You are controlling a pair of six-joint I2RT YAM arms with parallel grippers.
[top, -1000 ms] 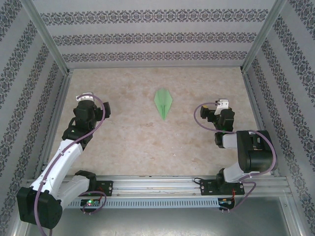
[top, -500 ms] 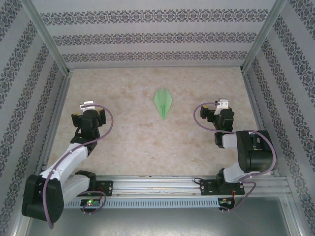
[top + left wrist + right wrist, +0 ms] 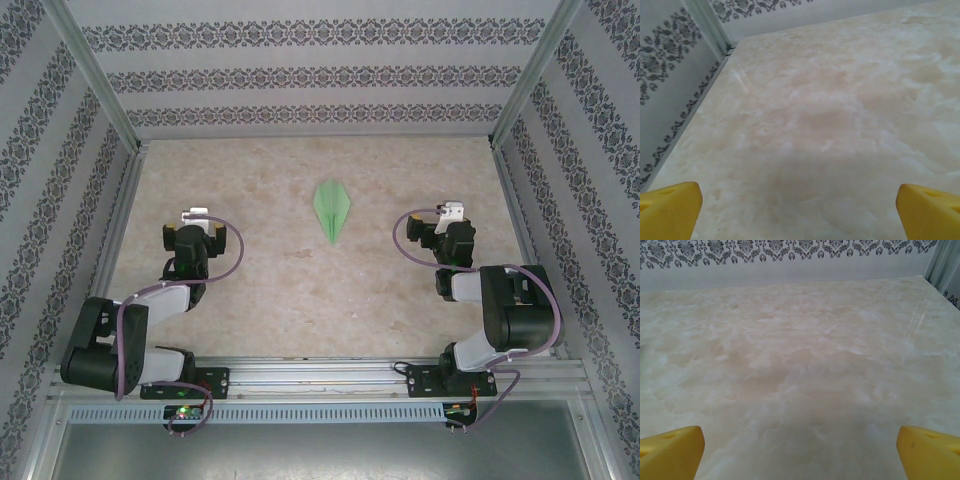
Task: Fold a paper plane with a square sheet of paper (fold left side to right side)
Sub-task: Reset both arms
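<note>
Paper plane (image 3: 331,208): a narrow light green dart with a darker centre crease. It lies flat on the counter (image 3: 300,290), mid-width and towards the far side, with its long point aimed at the near edge.
Square sheet: no flat square remains, and the green paper now reads as the folded dart.
Done: judging by the shape, the folds are made, including the closing of one half onto the other along the centre line.
Left to do: probably no folding. At most the arms need to settle into rest.
Contact: nothing touches the plane, which lies alone and well apart from both arms.
Left jaws: released and spread wide. The yellow fingertips (image 3: 670,207) sit at the lower corners of the left wrist view with bare counter between them.
Right jaws: released likewise, with the fingertips (image 3: 671,450) wide apart over bare counter and holding nothing.
Left arm (image 3: 150,300): tucked close to its base, left of the plane and nearer the front.
Right arm (image 3: 510,310): tucked close to its base, right of the plane.
</note>
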